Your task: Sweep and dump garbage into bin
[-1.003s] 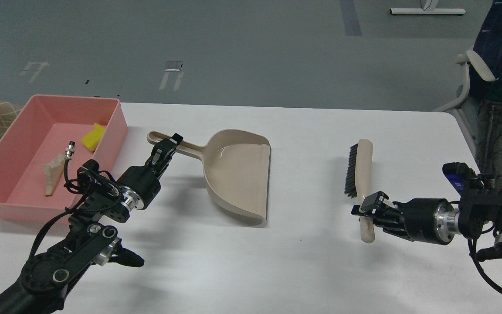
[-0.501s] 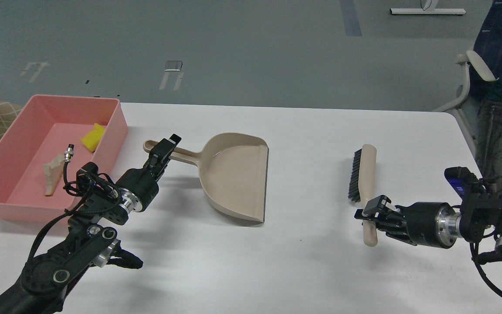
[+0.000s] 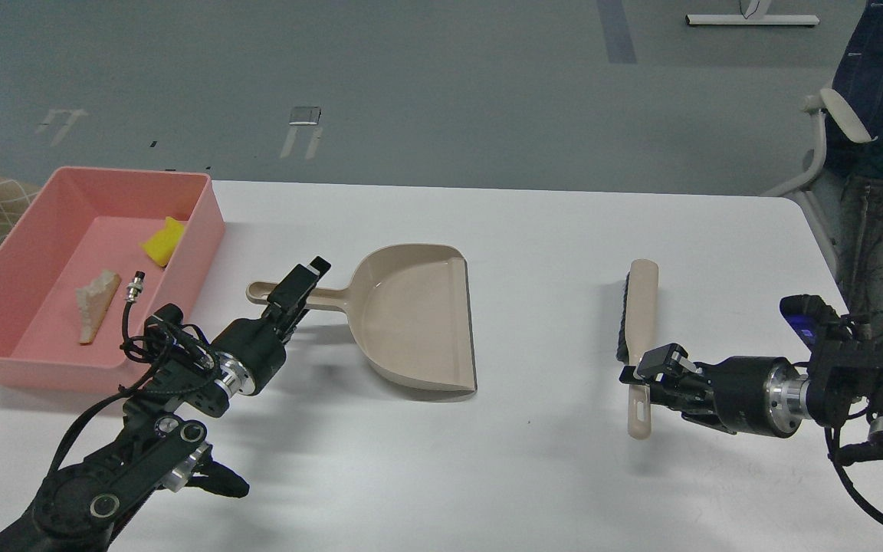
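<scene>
Nearest the robot, the right end effector (image 3: 643,373) is opening around the handle of the brush (image 3: 637,337), which lies flat on the white counter (image 3: 549,475). The left end effector (image 3: 300,287) is open at the handle of the beige dustpan (image 3: 411,322), whose empty pan sits on the counter. Farther left, the bin (image 3: 204,222) holds both pieces of garbage: the bread slice (image 3: 96,303) toward its near side and the sponge (image 3: 162,241) toward its far wall. No litter shows on the counter, so sweeping and dumping look done; only fully releasing the tools seems left.
</scene>
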